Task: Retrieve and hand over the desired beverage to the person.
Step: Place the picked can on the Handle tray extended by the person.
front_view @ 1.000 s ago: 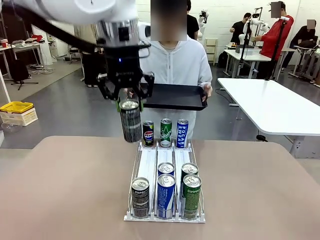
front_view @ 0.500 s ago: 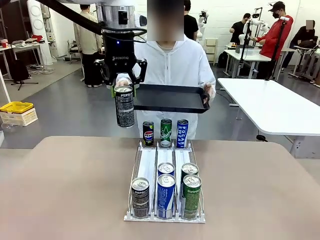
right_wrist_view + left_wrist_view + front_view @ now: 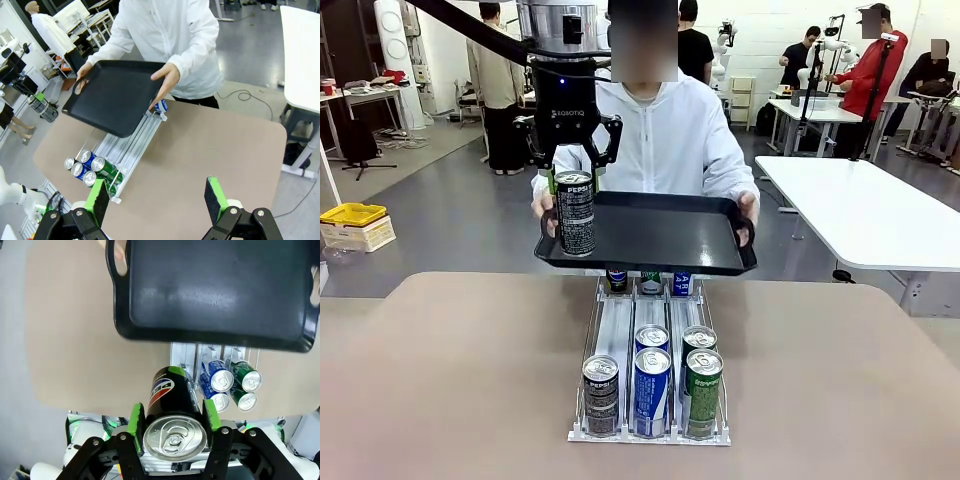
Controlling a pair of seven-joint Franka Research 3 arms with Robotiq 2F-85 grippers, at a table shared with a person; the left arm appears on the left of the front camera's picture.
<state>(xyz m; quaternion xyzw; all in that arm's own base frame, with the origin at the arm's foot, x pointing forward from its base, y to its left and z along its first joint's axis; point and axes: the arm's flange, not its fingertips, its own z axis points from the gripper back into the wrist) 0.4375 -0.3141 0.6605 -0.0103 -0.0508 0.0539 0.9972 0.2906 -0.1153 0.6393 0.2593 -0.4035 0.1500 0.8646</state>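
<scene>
Left gripper (image 3: pixel 575 182) is clamped on the top of a black Pepsi can (image 3: pixel 576 218). Just under it is the left end of the tray (image 3: pixel 670 235) the person (image 3: pixel 670 140) holds out, can't tell if it's touching. So pickup's done, what's left is setting it down and letting go. Right gripper (image 3: pixel 157 197) is wide open, empty.

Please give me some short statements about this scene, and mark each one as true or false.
1. The left gripper grips a black Pepsi can. True.
2. The person in the white jacket holds the black plastic tray with one hand. False: both hands hold it.
3. The right gripper holds a green can. False: it is open and empty.
4. The white wire rack on the tan table contains cans. True.
</scene>
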